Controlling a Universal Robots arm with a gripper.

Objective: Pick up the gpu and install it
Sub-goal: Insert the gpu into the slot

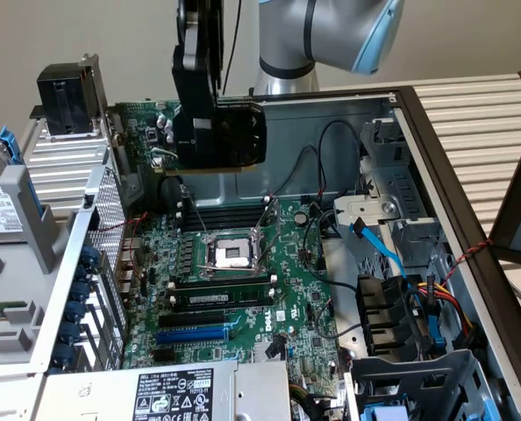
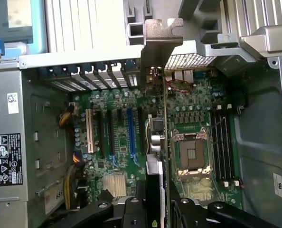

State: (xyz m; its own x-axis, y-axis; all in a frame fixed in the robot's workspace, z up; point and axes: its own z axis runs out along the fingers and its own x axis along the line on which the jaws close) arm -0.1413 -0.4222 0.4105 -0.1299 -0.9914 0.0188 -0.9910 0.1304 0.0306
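Pickup complete: gpu [image 1: 239, 132] clenched in gripper [image 1: 196, 132], edge-down, well above motherboard [image 1: 243, 289] and clear of it. Not yet seated in any motherboard slot [image 1: 195, 334]. Install step outstanding in full.

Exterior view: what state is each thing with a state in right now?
gpu: held by the jaws above the motherboard, not seated.
jaws: shut on the gpu.
CPU socket: bare, no cooler.
blue expansion slot: empty.
computer case: open, side panel off.
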